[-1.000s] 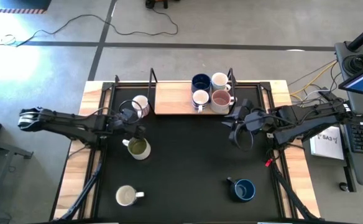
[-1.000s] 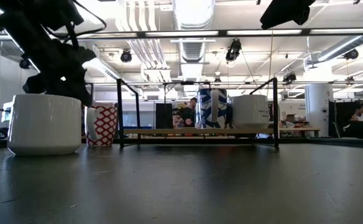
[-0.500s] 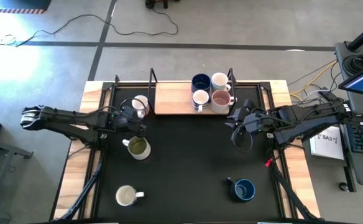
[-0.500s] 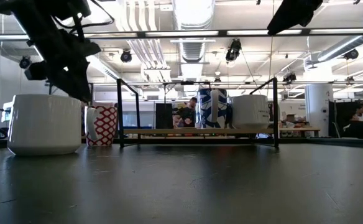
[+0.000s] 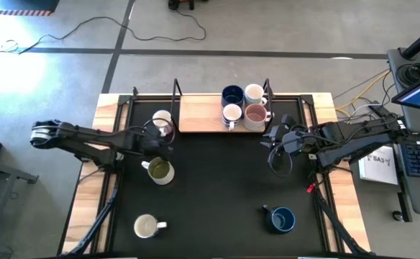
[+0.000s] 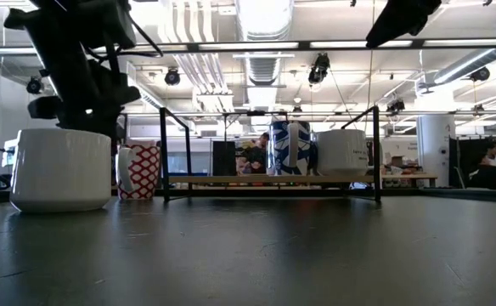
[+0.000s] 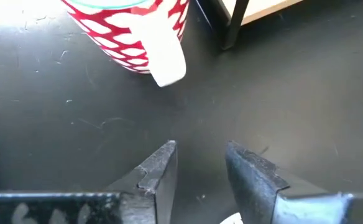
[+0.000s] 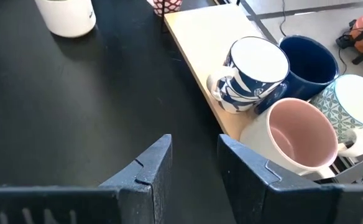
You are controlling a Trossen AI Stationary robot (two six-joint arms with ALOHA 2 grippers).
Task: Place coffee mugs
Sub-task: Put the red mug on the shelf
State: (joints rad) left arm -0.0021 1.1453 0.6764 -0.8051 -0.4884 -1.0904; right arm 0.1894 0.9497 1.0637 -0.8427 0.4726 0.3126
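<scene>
Red-printed mug [image 7: 128,28]: stood on the black mat near the wooden shelf's [image 5: 203,114] left end.
Left gripper [image 7: 200,165]: empty, parted narrowly; the mug's handle [image 7: 163,56] pointed toward it.
Right gripper [image 8: 194,158]: empty, parted, waited beside the shelf's right end.

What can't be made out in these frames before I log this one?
- Red-print mug: left wrist view's edge cuts off its rim; interior unseen.
- Four mugs on the wooden shelf: low view shows only two, the blue-patterned mug and a white mug; the others hide behind them.
- Right gripper: low view's top edge crops it.
- Blue mug: appears in the high view only.
</scene>
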